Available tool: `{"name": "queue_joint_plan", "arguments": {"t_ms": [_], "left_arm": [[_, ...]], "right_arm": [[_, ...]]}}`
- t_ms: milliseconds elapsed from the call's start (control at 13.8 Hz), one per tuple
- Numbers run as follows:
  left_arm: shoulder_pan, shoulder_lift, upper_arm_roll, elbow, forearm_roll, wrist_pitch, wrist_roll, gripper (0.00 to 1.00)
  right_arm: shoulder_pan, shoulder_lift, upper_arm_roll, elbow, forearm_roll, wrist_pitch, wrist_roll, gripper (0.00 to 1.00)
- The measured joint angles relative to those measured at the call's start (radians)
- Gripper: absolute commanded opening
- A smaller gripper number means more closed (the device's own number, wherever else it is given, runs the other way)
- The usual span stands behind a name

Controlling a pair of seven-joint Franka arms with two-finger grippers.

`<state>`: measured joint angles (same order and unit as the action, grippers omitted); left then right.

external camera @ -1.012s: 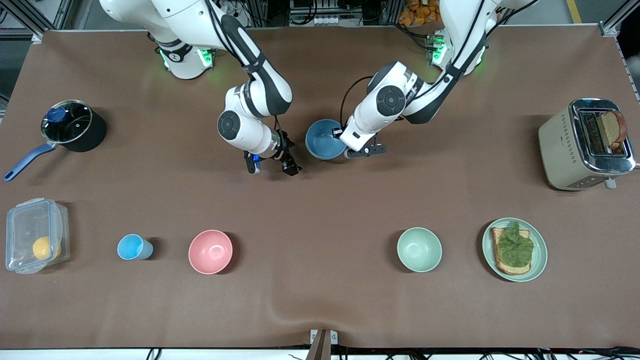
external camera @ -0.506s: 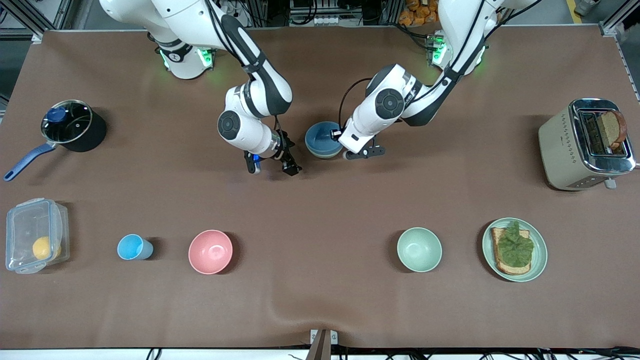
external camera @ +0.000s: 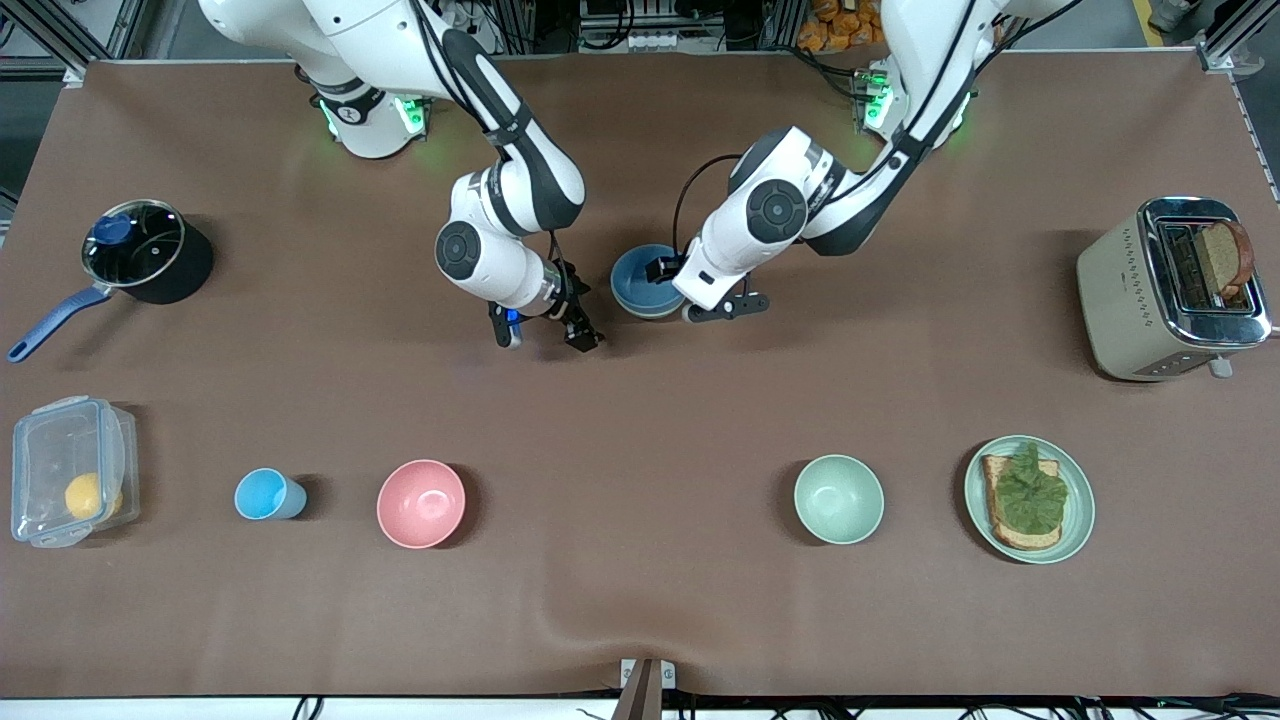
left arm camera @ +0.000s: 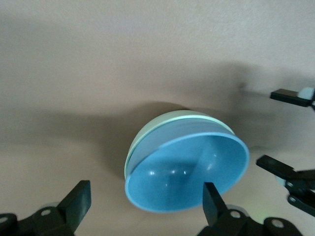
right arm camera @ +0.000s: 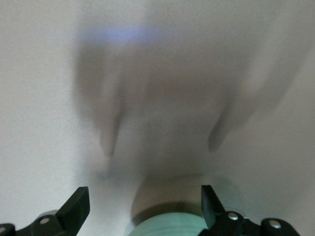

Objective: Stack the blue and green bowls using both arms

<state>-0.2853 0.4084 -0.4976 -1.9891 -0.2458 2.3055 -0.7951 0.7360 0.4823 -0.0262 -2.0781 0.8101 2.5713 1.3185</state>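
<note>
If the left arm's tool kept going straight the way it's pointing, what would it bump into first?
Probably the blue bowl, nested in the green bowl: the left tool, open, points down at its rim. Depth is unclear.

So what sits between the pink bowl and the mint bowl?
Nothing: the front view shows bare table between the pink bowl and the mint bowl.

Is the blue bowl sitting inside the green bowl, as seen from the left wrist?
Yes, the blue bowl is nested in the green bowl.

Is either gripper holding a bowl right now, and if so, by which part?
Nothing is held. The left gripper is open over the blue bowl, nested in the green bowl; the right gripper is open and empty.
</note>
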Motion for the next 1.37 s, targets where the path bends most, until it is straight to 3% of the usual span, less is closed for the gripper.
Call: {"name": "queue_joint_plan", "arguments": {"t_ms": [217, 434, 723, 1012, 1373], "left_arm": [[0.09, -0.022, 0.009, 0.123, 0.059, -0.189, 0.0, 1.0], [0.171, -0.023, 0.019, 0.201, 0.151, -0.25, 0.0, 1.0], [0.262, -0.022, 0.025, 0.284, 0.304, -0.296, 0.0, 1.0], [0.327, -0.029, 0.027, 0.418, 0.436, -0.424, 0.01, 1.0], [0.463, -0.057, 0.027, 0.457, 0.449, -0.455, 0.218, 1.0]], "right_arm": [[-0.034, -0.01, -0.015, 0.006, -0.001, -0.056, -0.073, 1.0], [-0.093, -0.027, -0.066, 0.02, -0.051, -0.183, -0.148, 1.0], [-0.105, -0.041, -0.191, 0.061, -0.17, -0.355, -0.172, 1.0], [-0.107, -0.043, -0.306, 0.114, -0.188, -0.493, -0.26, 1.0], [-0.122, -0.044, -0.455, 0.127, -0.204, -0.609, -0.48, 1.0]]}}
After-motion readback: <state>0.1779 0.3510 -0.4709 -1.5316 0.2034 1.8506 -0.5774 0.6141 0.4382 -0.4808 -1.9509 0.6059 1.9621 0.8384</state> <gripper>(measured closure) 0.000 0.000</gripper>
